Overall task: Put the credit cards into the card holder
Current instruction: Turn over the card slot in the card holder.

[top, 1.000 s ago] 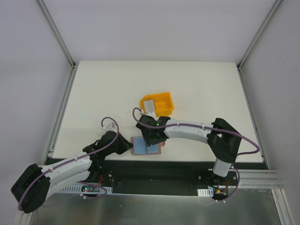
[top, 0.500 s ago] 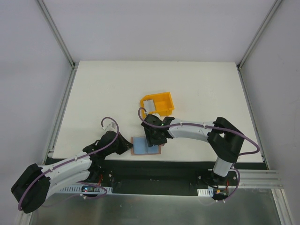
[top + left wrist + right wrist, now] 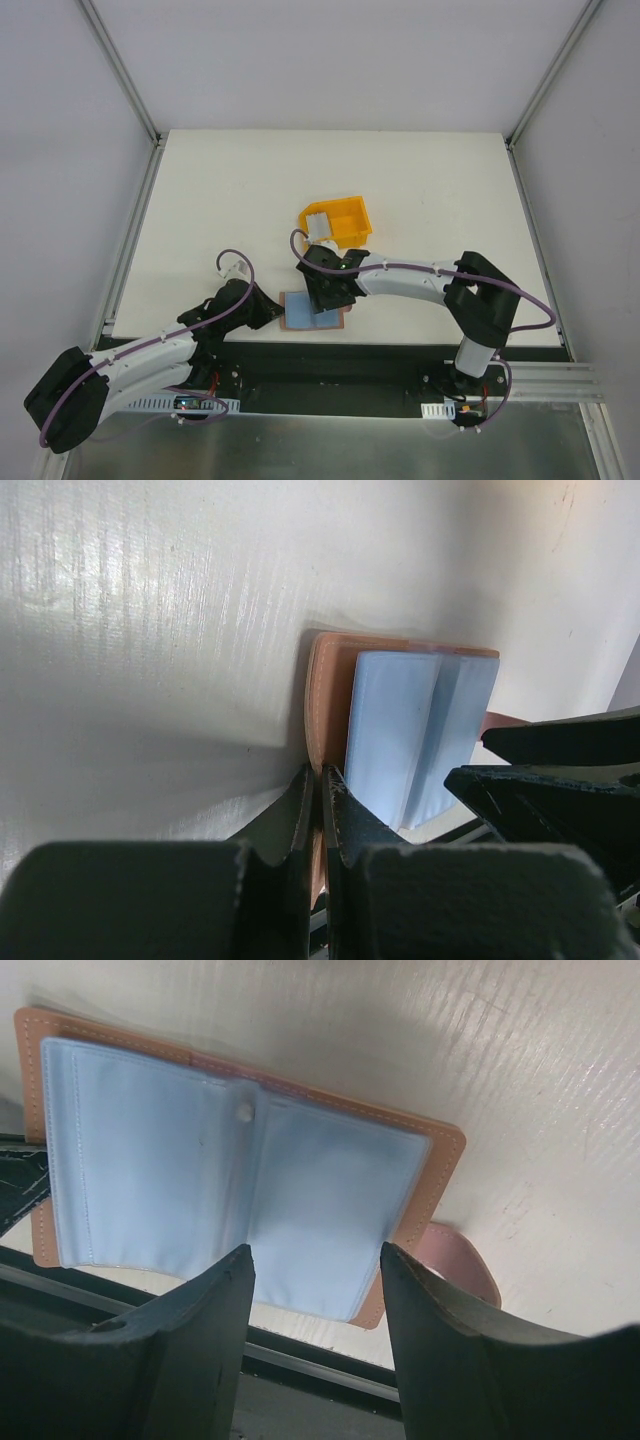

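The card holder (image 3: 312, 312) lies open at lower centre, its left edge pinched by the closed left gripper (image 3: 320, 780). The right gripper (image 3: 318, 1260) hangs above it, parted and empty; it likely needs a card next. Only the overhead view shows the cards (image 3: 318, 224) in the yellow bin (image 3: 352, 212).

Over the open card holder (image 3: 300, 310) at the near table edge, the right gripper (image 3: 325, 296) has edged slightly right and twisted at the wrist, its cable loop (image 3: 293, 240) (just beside the yellow bin (image 3: 352, 226)) swaying along with it.
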`<state>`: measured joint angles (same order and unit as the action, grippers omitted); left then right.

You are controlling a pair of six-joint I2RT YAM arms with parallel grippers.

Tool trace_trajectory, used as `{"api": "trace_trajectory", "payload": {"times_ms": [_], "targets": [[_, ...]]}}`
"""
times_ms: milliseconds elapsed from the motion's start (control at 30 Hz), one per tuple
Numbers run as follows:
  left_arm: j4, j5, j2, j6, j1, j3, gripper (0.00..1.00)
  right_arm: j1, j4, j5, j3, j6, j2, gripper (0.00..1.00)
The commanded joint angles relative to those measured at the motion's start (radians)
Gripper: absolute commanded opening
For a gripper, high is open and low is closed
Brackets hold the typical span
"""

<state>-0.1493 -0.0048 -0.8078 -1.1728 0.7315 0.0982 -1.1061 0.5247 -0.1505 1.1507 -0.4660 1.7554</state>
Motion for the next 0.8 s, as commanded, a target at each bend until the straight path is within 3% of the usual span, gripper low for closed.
{"api": "trace_trajectory", "payload": {"times_ms": [0, 767], "targets": [[0.004, -0.008, -0.007, -0.008, -0.001, 0.015, 0.0, 0.0, 0.006, 0.002, 0.026, 0.004, -0.022, 0.56], [0.005, -0.011, -0.001, -0.011, -0.001, 0.009, 0.0, 0.035, -0.072, 0.071, -0.055, -0.036, -0.036, 0.57]]}}
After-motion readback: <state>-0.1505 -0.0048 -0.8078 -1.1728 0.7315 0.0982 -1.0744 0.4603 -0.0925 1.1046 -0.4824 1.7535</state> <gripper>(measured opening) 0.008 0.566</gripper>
